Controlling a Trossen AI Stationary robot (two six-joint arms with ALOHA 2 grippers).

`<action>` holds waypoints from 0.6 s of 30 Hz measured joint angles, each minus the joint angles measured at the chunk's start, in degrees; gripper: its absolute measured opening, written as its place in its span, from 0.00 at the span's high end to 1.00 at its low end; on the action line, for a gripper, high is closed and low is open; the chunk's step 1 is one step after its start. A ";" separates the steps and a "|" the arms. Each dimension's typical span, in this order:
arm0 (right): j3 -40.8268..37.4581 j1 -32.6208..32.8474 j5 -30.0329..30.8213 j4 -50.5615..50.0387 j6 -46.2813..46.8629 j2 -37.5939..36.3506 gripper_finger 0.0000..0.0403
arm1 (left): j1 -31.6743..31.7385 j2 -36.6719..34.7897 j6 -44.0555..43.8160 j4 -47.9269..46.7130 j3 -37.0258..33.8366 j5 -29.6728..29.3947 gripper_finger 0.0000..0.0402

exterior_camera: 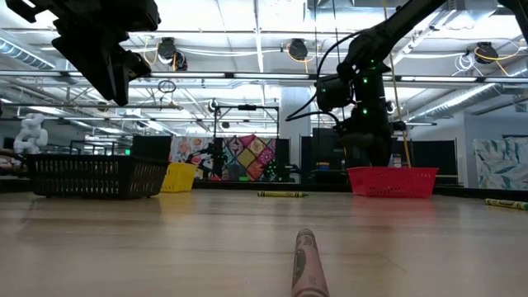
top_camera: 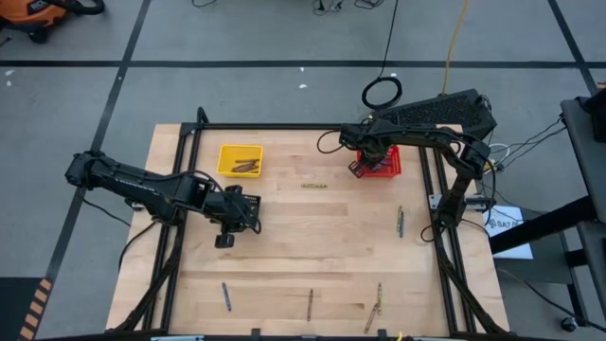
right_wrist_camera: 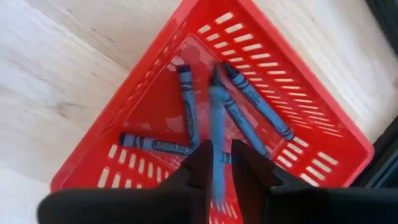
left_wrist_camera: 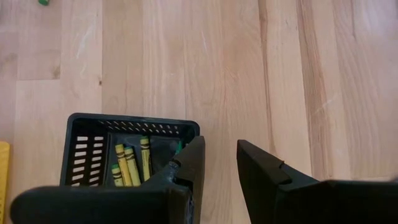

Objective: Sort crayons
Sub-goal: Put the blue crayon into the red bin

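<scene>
Pale wood table (top_camera: 312, 246), grey floor; left claw (left_wrist_camera: 217, 171) apart, right claw (right_wrist_camera: 221, 165) loosely around blue crayon (right_wrist_camera: 216, 134)

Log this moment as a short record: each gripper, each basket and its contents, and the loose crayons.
right gripper: over the red basket, a blue crayon between its fingers, blurred, so held or just let go cannot be told
left gripper: fingers apart, empty, over the black basket
red basket contents: blue crayons
black basket contents: yellow-green crayons
yellow basket: brown crayons inside
loose crayons: several scattered on the table, mostly near its front edge
</scene>
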 joint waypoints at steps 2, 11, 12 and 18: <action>0.00 0.01 -0.34 -0.01 0.18 0.00 0.87 | 0.00 0.00 0.00 0.00 0.00 0.00 0.77; 0.00 0.41 -0.30 -2.38 3.65 -1.77 0.86 | -0.02 0.00 0.36 -0.04 0.00 0.00 0.77; 0.19 0.51 -0.30 -3.25 4.17 -2.54 0.86 | -0.01 0.00 0.49 -0.04 0.00 0.00 0.77; 2.70 2.37 -0.70 -5.29 10.16 -9.97 0.86 | -0.01 0.00 0.46 -0.09 0.00 0.00 0.77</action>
